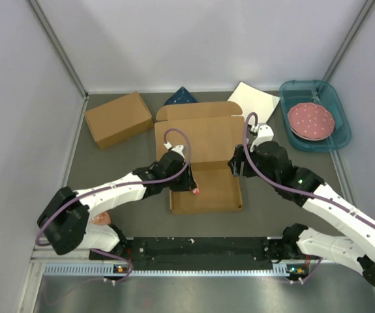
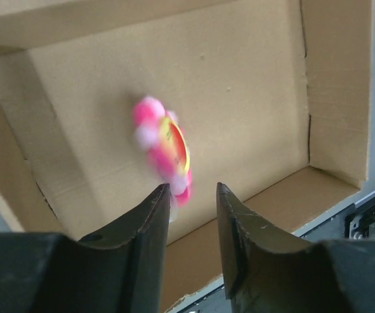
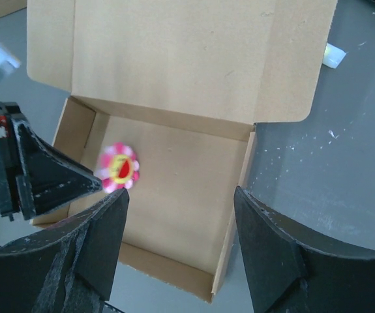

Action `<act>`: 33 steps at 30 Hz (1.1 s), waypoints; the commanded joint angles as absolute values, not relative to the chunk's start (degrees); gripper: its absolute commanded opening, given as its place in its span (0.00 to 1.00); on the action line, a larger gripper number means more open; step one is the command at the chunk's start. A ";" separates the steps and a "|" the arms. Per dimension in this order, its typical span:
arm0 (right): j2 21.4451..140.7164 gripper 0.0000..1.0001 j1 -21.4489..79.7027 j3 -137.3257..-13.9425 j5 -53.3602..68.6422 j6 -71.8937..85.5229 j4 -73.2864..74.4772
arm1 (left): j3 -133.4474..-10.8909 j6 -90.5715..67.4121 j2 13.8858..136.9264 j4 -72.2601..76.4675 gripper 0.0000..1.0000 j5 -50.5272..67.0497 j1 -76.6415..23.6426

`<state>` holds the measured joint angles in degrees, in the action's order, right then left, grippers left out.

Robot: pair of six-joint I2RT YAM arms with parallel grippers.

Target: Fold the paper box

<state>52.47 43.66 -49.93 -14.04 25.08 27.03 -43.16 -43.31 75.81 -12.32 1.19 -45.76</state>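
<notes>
Nearest: left gripper [image 2: 192, 192] hangs inside the tray of the plain brown cardboard paper box [image 1: 207, 197], which lies mid-table just ahead of the arm bases. The black jaws are partly apart with nothing pinched between them. A small pink-and-yellow flower-shaped trinket [image 3: 117, 167] sits just off the fingertips over the tray floor. It is blurred in the left wrist view, so I cannot tell whether it touches a finger.

Right gripper [image 3: 179, 194] hovers over the tray's right side, jaws spread wide and empty.

Risks:
- The trinket looks light and round-edged. It may land on edge, roll to a wall and jam the fold.
- The left fingers are low between thin walls. A skewed lift-out could hook a wall and drag the light box across the dark grey matte table [image 1: 122, 153].
- The stiff creased lid [image 1: 197, 137], lying flat on the far side with rounded corner tabs, may spring back unless the tabs tuck in cleanly.

Board: matte, smooth, sharp creases, shallow upright walls.

Farther back:
- a deeper, blocky brown cardboard box [image 1: 117, 119]
- a dark blue triangular item [image 1: 180, 98]
- a white sheet [image 1: 255, 99]
- a teal translucent plastic tray [image 1: 344, 125] holding a pink dotted plate [image 1: 311, 120]
</notes>
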 commanded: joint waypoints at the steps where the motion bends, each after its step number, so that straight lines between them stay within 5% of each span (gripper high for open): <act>1: 51.59 0.67 44.12 -50.98 -16.26 25.05 27.07 | -46.92 -40.35 78.57 -9.32 0.46 4.13 -46.84; 7: 51.94 0.68 43.95 -51.59 -20.82 23.99 28.56 | -51.49 -38.15 77.53 -13.61 0.57 2.38 -46.93; 16: 56.07 0.69 29.89 -54.49 -15.12 25.75 28.57 | -55.28 -35.25 63.38 -19.77 0.67 -13.97 -40.71; 22: 59.84 0.69 26.98 -57.04 -15.90 27.60 21.48 | -50.02 -38.23 55.90 -14.33 0.67 2.17 -13.29; 33: 72.77 0.71 20.74 -58.54 -15.30 25.76 4.07 | -49.06 -35.15 68.90 -1.43 0.77 7.45 -5.89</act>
<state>70.11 23.42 -57.12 -16.64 26.70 14.85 -51.75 -35.09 68.03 -12.62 1.87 -8.25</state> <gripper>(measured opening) 0.699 0.749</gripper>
